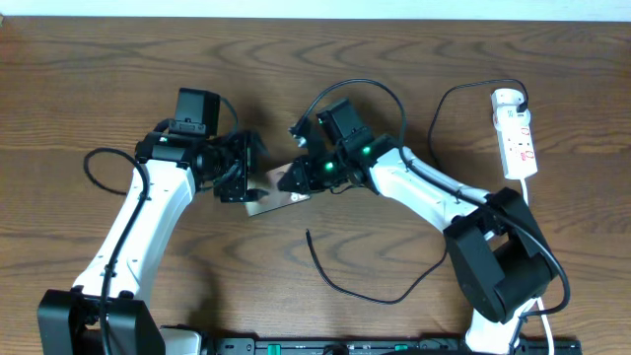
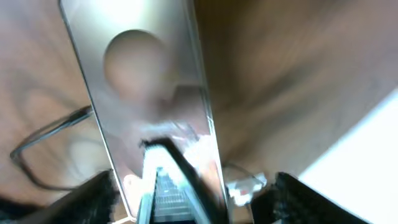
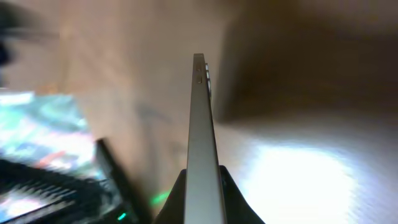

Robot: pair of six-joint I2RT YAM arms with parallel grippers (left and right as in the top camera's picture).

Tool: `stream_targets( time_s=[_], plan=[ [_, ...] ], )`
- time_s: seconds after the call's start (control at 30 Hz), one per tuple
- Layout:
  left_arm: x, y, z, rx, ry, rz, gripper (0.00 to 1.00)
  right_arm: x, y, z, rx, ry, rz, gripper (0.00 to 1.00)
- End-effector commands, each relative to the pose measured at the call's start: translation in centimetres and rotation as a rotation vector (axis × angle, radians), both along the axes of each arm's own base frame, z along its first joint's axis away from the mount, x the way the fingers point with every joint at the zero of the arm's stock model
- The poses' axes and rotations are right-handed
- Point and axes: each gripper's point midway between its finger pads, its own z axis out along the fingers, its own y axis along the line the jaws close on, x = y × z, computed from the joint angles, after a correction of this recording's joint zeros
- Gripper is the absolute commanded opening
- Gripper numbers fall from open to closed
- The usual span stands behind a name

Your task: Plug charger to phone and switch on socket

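Between the fingers of our right pincer (image 3: 202,190) sits the flat brown-grey smartphone (image 3: 200,124), clamped by its faces, edge-on to that wrist. Opposite, our left pincer (image 2: 193,196) faces the side with the pale round patch, jaws spread wide on either side of it, gripping nothing. The good play now, we reckon: keep the right hold firm until the left jaws close on the phone, then let the right release it. The thin black charger cable's free end lies on the brown wooden table (image 1: 197,286) near the right pincer, toward the arm bases. Well beyond the right arm lies the narrow white power strip (image 1: 515,133). Both white forearms angle inward, wrists nearly meeting mid-table.
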Motion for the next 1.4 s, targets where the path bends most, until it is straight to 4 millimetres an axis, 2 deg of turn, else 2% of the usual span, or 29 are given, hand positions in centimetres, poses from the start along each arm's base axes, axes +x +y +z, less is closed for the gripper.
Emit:
stream_targets(
  time_s=[0.0,0.13,0.27,0.5,0.67,0.9,1.1,1.37],
  plan=[
    [1.3,-1.3,1.7,-0.015,-0.201,-0.203,0.86,3.9,-3.1,-0.9,-0.138,-0.081,-0.156,0.01],
    [3.9,-2.2,3.7,0.034,-0.487,-0.405,0.88,6.7,-6.3,-1.3,-0.177,-0.03,-0.331,0.01],
    [5.1,-2.6,4.8,0.035,-0.574,-0.422,0.88,9.7,-8.6,0.1,-0.069,0.061,-0.489,0.01],
    [6.4,-3.0,5.7,0.023,-0.677,-0.423,0.89,13.5,-10.3,4.4,0.198,0.148,-0.591,0.01],
    [6.7,-3.3,4.7,-0.021,-0.695,-0.373,0.89,14.8,-11.1,6.3,0.309,0.234,-0.651,0.01],
    [7.2,-3.1,2.7,-0.108,-0.802,-0.212,0.9,15.1,-9.6,9.7,0.463,0.323,-0.635,0.01],
    [7.7,-2.0,4.6,-0.168,-0.978,-0.054,0.9,14.0,-6.8,12.1,0.538,0.315,-0.536,0.01],
    [8.3,-1.1,4.9,-0.145,-0.997,0.012,0.9,11.7,-3.2,12.4,0.534,0.318,-0.452,0.01]
  ],
)
